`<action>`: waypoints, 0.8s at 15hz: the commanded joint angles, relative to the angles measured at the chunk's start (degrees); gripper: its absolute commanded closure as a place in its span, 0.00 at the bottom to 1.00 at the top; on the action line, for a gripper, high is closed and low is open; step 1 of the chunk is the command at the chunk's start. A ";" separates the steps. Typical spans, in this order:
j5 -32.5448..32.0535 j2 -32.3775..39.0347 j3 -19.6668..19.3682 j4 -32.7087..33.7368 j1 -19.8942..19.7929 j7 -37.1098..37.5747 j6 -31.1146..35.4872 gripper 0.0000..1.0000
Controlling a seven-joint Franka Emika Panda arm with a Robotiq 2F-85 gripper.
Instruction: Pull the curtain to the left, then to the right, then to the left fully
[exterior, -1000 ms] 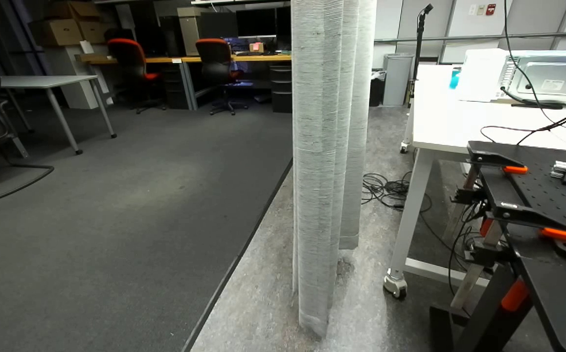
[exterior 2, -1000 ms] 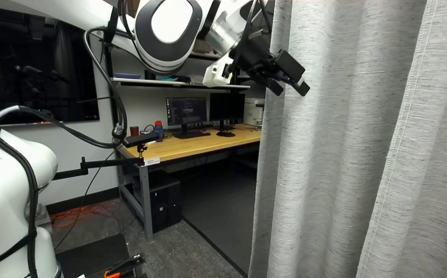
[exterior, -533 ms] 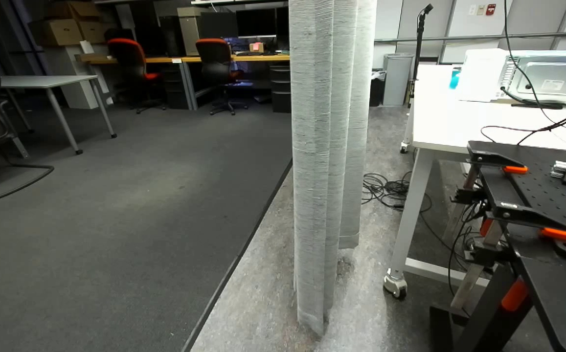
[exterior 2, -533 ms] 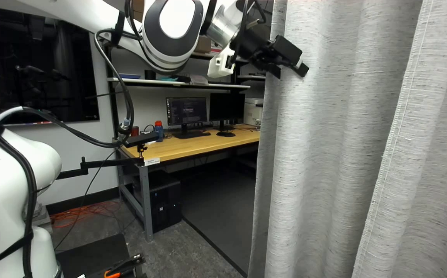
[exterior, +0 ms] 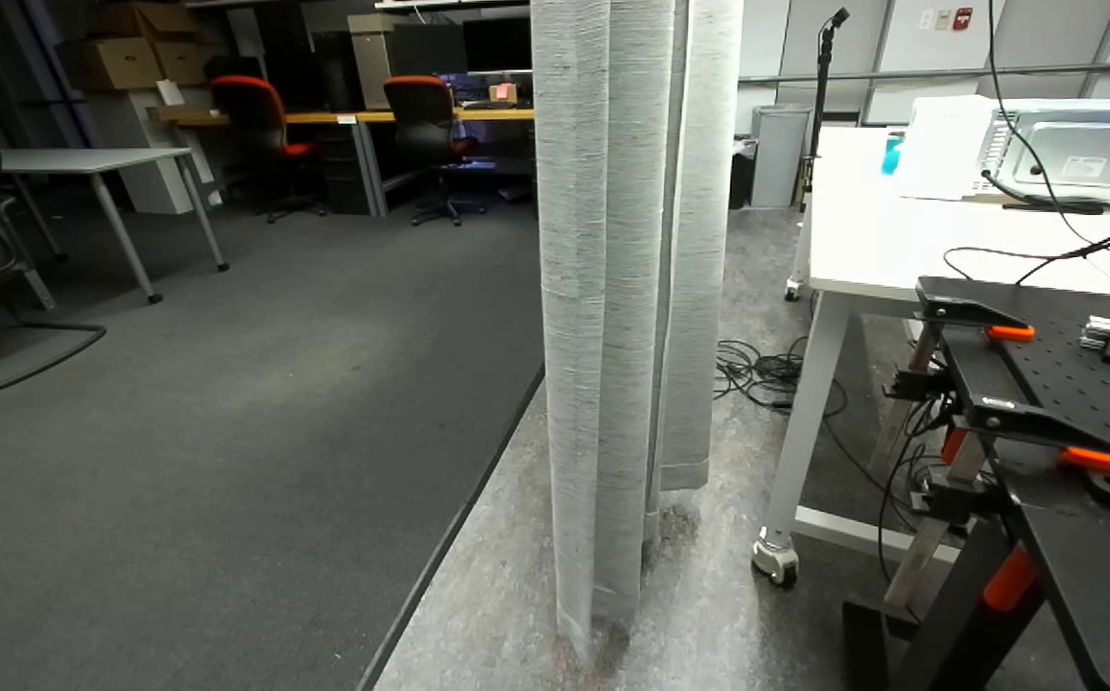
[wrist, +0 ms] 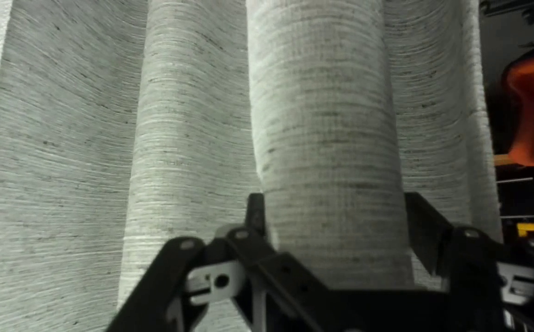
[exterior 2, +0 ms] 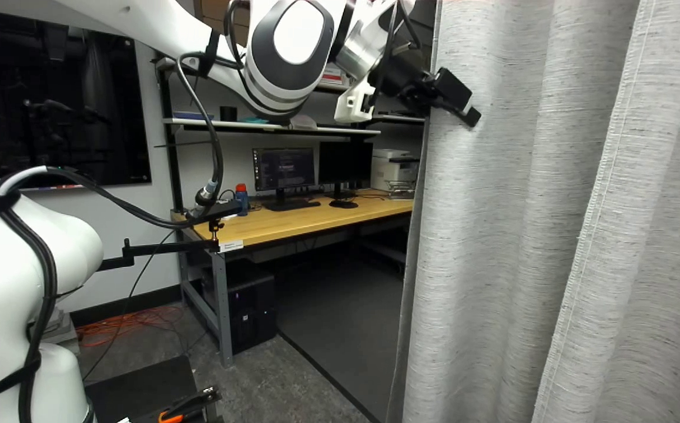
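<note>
The tall pale grey-white curtain (exterior: 602, 288) hangs in vertical pleats, bunched in an exterior view. It also fills the right side of an exterior view (exterior 2: 504, 247) and most of the wrist view (wrist: 188, 138). My gripper (exterior 2: 456, 113) is at the curtain's left edge there, high up. One fingertip shows in front of the fabric; the other is hidden behind a fold. In the wrist view, the gripper's fingers (wrist: 334, 207) are wide apart, one on each side of a thick rounded fold that fills the gap. The fold reaches down to the palm.
A wooden desk (exterior 2: 316, 222) with monitors stands behind the curtain's left edge. A white wheeled table (exterior: 862, 250) and a black bench (exterior: 1082, 576) with clamps stand beside the curtain. Black cables (exterior: 756, 374) lie on the floor. Cables hang along the arm.
My gripper has moved onto the curtain's edge fold, and one fingertip has gone behind it. The edge has shifted right in the view with the arm; the bunched curtain has spread left in the exterior view without it.
</note>
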 commanded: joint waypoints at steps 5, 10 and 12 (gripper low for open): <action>-1.09 2.94 8.77 4.07 -4.36 4.39 0.84 0.85; -1.76 3.63 16.09 5.67 -6.29 6.44 0.84 1.00; -1.88 3.05 19.64 5.67 -6.84 6.97 1.06 1.00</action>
